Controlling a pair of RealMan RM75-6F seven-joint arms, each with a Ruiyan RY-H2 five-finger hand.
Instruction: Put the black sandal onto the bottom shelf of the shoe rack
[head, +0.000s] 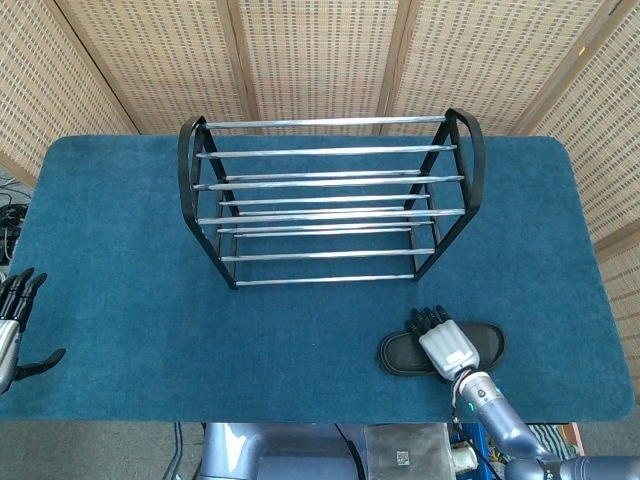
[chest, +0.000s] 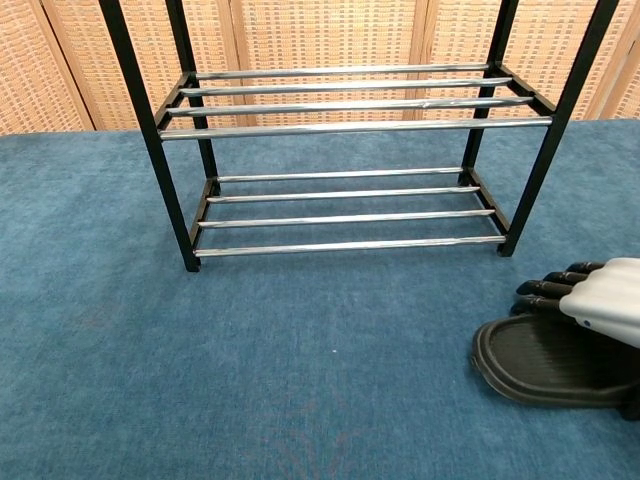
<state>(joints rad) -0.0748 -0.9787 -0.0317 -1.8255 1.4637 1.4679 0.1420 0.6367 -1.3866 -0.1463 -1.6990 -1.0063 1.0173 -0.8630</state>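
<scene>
The black sandal lies flat on the blue table top, in front of and to the right of the shoe rack. My right hand lies across the sandal's middle, with its dark fingers stretched out past the far edge; the thumb is hidden. In the chest view the sandal sits at the right edge under that right hand. The rack's bottom shelf of chrome rails is bare. My left hand hangs at the table's left edge with its fingers spread and nothing in them.
The rack has black side frames and chrome rails on its upper shelf, which holds nothing. Blue carpet covers the table, and wicker screens stand behind it.
</scene>
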